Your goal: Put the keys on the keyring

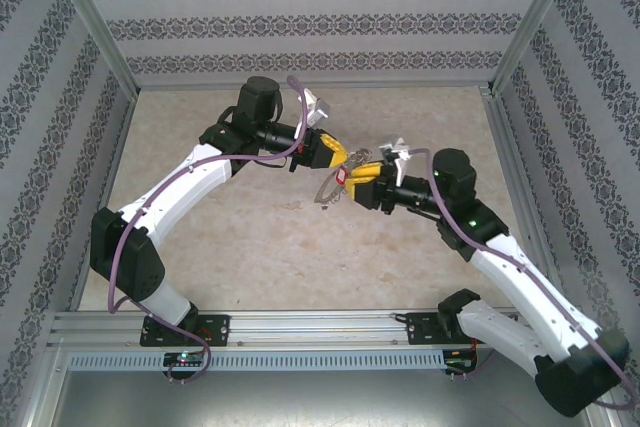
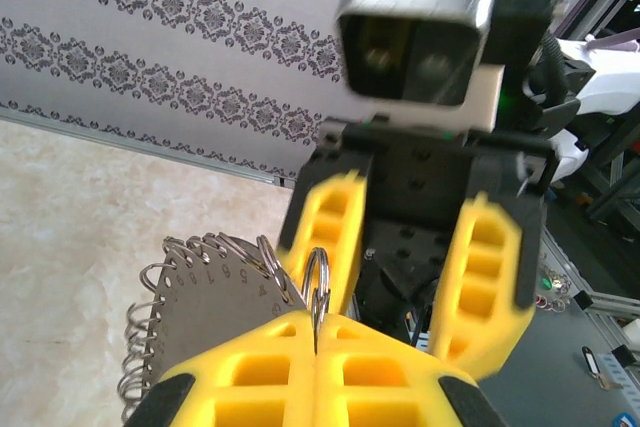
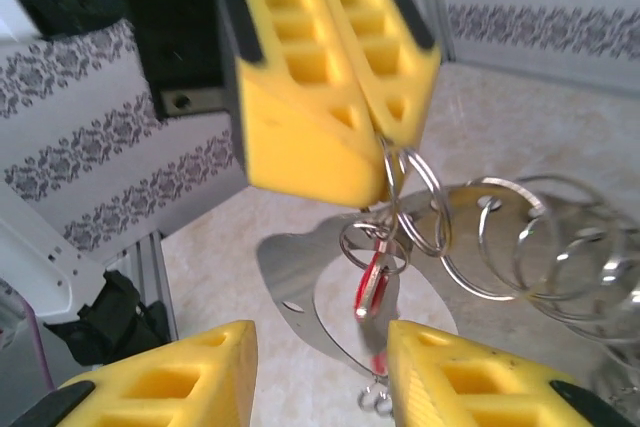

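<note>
1. Key (image 3: 372,285): red-headed, hanging just under the left hand (image 3: 385,162); long axis nearly vertical, slightly tilted.
2. Left hand: fingers pressed together, clamped on a loop of the keyring (image 2: 215,282).
3. Right hand (image 3: 320,339): fingers apart, one on each side below the key, holding nothing, above the table (image 1: 300,267).

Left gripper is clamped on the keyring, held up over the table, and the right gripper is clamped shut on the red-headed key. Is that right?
Not quite. The right gripper is open: in the right wrist view its fingers stand apart, and the red-headed key hangs ungripped ahead of them. The left gripper is clamped on the keyring, as you say.
</note>
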`<act>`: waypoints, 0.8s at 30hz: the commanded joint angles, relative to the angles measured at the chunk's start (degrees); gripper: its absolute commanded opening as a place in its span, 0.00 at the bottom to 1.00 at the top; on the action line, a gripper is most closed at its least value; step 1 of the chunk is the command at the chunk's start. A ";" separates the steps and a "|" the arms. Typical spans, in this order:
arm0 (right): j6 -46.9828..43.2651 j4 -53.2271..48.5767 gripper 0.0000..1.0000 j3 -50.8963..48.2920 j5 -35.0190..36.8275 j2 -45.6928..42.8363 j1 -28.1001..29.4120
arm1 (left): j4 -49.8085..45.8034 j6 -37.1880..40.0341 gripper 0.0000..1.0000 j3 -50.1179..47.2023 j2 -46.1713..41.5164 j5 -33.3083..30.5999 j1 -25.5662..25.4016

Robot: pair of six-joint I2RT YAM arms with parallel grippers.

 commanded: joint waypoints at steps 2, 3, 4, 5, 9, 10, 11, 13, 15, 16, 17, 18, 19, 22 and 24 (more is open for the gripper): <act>4.49 3.09 0.35 -1.44 -0.11 -3.52 -2.71 | 5.13 -1.63 0.00 -0.81 -2.30 2.48 -0.06; 5.42 4.09 0.34 -1.53 -0.01 -3.42 -2.99 | 5.66 -2.13 0.00 -0.91 -2.29 2.47 -0.10; 6.14 5.27 0.32 -1.53 0.13 -3.17 -3.20 | 6.40 -2.84 0.00 -1.16 -2.21 2.39 -0.06; 7.10 6.63 0.32 -1.53 0.09 -2.84 -3.25 | 6.98 -3.42 0.00 -1.24 -2.20 2.17 -0.05; 12.27 13.72 0.31 -2.03 -2.34 -0.55 -4.07 | 8.16 -4.46 0.00 -1.82 -2.11 2.12 -0.10; 14.03 15.96 0.31 -2.12 -3.22 0.22 -4.33 | 8.35 -4.65 0.00 -1.91 -2.05 2.12 -0.07; 15.41 17.51 0.31 -2.05 -3.78 0.94 -4.42 | 8.34 -4.71 0.00 -1.86 -2.03 2.10 -0.14; 17.94 20.24 0.32 -1.47 -5.47 2.46 -4.53 | 8.26 -4.70 0.00 -1.98 -2.20 2.03 -0.12; 19.77 21.84 0.32 -0.80 -6.60 3.63 -4.51 | 7.87 -4.41 0.00 -1.88 -2.29 1.86 -0.13; 20.22 22.05 0.32 -0.50 -6.99 4.02 -4.49 | 7.79 -4.35 0.00 -1.76 -2.30 1.78 -0.08; 20.41 22.03 0.33 -0.26 -7.20 4.16 -4.48 | 7.65 -4.27 0.00 -1.73 -2.36 1.77 -0.07; 20.65 22.07 0.33 -0.17 -7.38 4.14 -4.50 | 7.51 -4.17 0.00 -1.72 -2.47 1.67 -0.06; 20.74 22.01 0.33 -0.13 -7.47 4.10 -4.53 | 7.41 -4.04 0.00 -1.76 -2.39 1.69 -0.05; 20.56 21.04 0.33 -0.37 -7.20 2.94 -4.73 | 6.99 -3.73 0.00 -1.73 -2.41 1.42 -0.10; 20.50 20.54 0.34 -0.82 -6.72 2.03 -5.20 | 6.98 -3.72 0.00 -1.73 -2.41 1.42 -0.08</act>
